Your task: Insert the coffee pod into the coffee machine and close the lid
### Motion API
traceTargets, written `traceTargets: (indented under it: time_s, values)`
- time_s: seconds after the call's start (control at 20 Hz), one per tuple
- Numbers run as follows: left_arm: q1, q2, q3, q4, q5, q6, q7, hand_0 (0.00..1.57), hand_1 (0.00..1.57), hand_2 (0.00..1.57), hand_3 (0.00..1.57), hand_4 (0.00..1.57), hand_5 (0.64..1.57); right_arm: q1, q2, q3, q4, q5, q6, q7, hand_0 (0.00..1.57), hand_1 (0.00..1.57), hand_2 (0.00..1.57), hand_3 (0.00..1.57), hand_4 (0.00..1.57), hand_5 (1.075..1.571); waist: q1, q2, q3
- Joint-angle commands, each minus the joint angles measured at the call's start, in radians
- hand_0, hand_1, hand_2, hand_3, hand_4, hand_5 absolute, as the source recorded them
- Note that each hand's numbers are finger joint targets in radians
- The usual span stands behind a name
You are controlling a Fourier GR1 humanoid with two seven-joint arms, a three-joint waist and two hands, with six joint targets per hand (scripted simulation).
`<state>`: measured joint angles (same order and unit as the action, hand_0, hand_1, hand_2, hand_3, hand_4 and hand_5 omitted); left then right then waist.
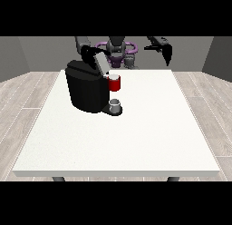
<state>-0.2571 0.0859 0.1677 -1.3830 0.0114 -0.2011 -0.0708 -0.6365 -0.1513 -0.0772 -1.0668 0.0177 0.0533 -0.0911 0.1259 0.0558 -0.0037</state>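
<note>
Step in hand: judged to be the lid-closing stage, since the lid (100, 61) of the coffee machine (87, 88) is seen raised and tilted, and no grey pod is plainly shown on the surface (136, 138).
Coffee pod: its place cannot be told; a grey thing (115, 105) is seen on the machine's base, at 6 o'clock from a red thing at the machine (114, 83), and it cannot be identified.
Robot hand at the view's left (87, 51): seen at the raised lid, at 12 o'clock from the machine body; whether it is touching the lid, and how its fingers lie, cannot be told.
Robot hand at the view's right (166, 51): held in the air at 2 o'clock from the machine, well apart from it; nothing is seen in it, and its opening cannot be told.
Next move: a downward push on the lid until it lies flat is judged to be called for.
Pod slot: seen at the top of the red thing, with a whitish-grey round thing in it, clear of the lid and the machine's dark body.
</note>
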Motion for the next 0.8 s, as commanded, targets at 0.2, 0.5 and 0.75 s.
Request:
traceTargets:
  time_s: [0.2,0.5,0.75]
  values:
    - [0.011,0.022,0.0,0.007,0.012,0.003,0.008,0.0,0.0,0.0,0.0,0.0,1.571,-0.055,0.023,0.014,0.052,0.019,-0.003,0.035,0.0,0.0,0.0,0.0,0.0,1.571,0.012,0.005,0.0036]
    - [0.034,-0.008,-0.026,0.037,-0.006,0.022,-0.056,0.0,0.0,0.0,0.0,0.16,1.571,-0.122,0.037,0.041,0.062,0.056,-0.009,0.068,0.0,0.0,0.0,0.0,0.14,1.571,0.016,0.009,0.0035]
    - [0.044,0.005,-0.013,0.032,0.023,0.014,-0.026,0.0,0.0,0.0,0.0,0.12,1.571,-0.144,0.016,0.06,0.075,0.101,0.005,0.065,0.0,0.0,0.0,0.0,0.12,1.571,0.023,-0.013,0.0036]
